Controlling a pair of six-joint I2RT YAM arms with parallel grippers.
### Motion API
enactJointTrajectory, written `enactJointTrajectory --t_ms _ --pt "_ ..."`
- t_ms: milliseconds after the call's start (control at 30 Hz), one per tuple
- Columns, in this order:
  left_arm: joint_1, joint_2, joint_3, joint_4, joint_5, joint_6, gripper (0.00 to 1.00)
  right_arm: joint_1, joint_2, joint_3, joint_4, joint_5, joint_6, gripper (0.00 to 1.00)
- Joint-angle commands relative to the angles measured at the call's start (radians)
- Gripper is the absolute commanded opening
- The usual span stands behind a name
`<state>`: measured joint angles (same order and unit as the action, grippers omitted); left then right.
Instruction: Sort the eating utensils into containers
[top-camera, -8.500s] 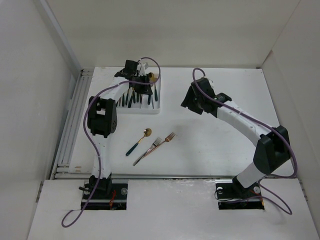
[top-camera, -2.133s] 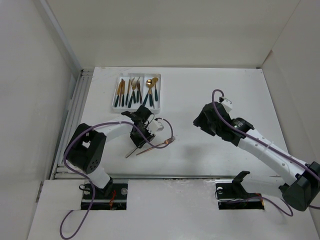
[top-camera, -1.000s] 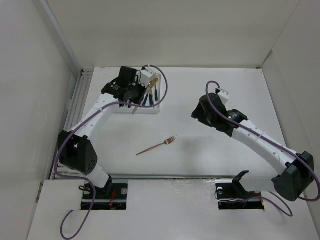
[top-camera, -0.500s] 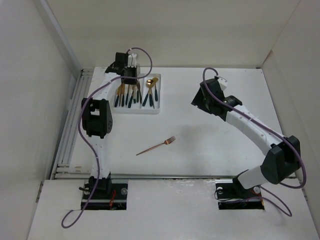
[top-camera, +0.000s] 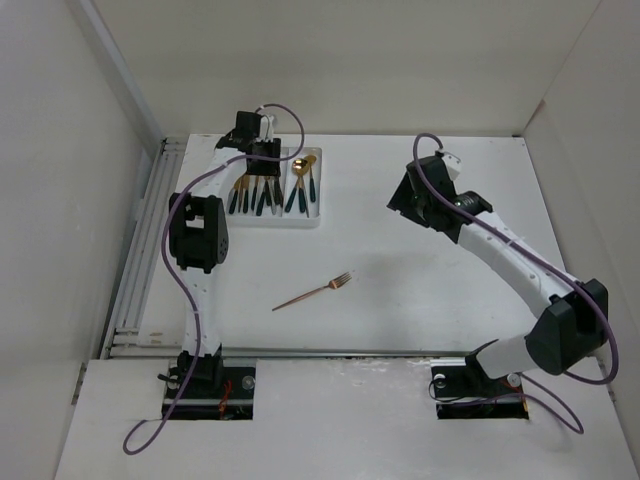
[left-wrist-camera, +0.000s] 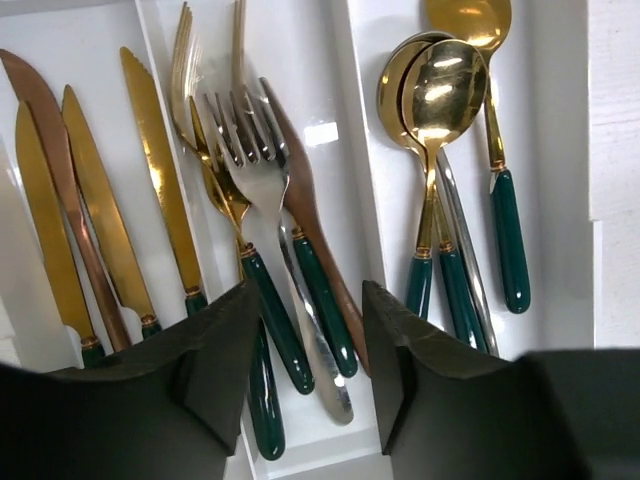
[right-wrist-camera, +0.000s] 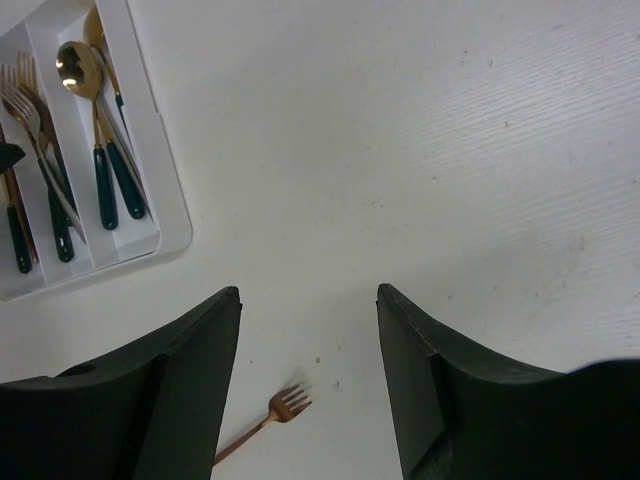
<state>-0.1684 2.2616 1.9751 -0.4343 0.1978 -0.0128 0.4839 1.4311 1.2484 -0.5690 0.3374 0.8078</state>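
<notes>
Table (top-camera: 400, 300) bears one fork (top-camera: 313, 292), seemingly copper.

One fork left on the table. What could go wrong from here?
The all-copper fork lies flat on the white table; a pinch could slip or scrape. The green-handled forks lie piled in the middle compartment of the white plastic tray, so another may ride onto a divider. The open left gripper hangs close above them and might snag one.
</notes>
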Motion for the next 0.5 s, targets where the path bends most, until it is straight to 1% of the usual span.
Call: enactJointTrajectory --t_ms 0,100,133,200,233,267,300,333,367,400,433,467 --pt "0.000 -0.103 0.019 -0.011 -0.040 -0.029 0.44 0.002 -0.066 0.011 -0.014 0.022 -0.004 0.63" --pt "-0.009 -0.193 -0.005 -0.021 -0.025 -0.010 0.44 0.027 -0.090 0.011 -0.023 0.041 -0.004 0.63" --pt "-0.010 -0.264 -0.027 -0.021 -0.011 0.014 0.46 0.041 -0.109 0.000 -0.023 0.041 -0.004 0.63" --pt "-0.057 -0.350 -0.135 -0.021 0.000 0.120 0.50 0.068 -0.129 -0.012 -0.034 0.052 -0.004 0.63" --pt "-0.074 -0.394 -0.183 -0.021 0.014 0.166 0.58 0.080 -0.152 -0.029 -0.045 0.052 0.005 0.63" --pt "-0.109 -0.487 -0.235 -0.021 0.040 0.212 0.63 0.105 -0.162 -0.038 -0.045 0.061 0.005 0.63" --pt "-0.127 -0.529 -0.339 -0.021 0.066 0.264 0.66 0.119 -0.175 -0.061 -0.045 0.061 0.016 0.63" --pt "-0.146 -0.566 -0.387 -0.077 0.096 0.381 0.67 0.133 -0.199 -0.073 -0.057 0.072 0.037 0.63" --pt "-0.167 -0.626 -0.433 -0.118 0.124 0.446 0.67 0.145 -0.211 -0.085 -0.068 0.072 0.051 0.64" --pt "-0.210 -0.651 -0.523 -0.163 0.171 0.508 0.67 0.169 -0.225 -0.101 -0.068 0.072 0.062 0.64" --pt "-0.235 -0.674 -0.576 -0.234 0.183 0.560 0.67 0.179 -0.239 -0.130 -0.068 0.072 0.074 0.64" --pt "-0.259 -0.694 -0.626 -0.260 0.183 0.627 0.68 0.188 -0.265 -0.142 -0.078 0.072 0.099 0.65"
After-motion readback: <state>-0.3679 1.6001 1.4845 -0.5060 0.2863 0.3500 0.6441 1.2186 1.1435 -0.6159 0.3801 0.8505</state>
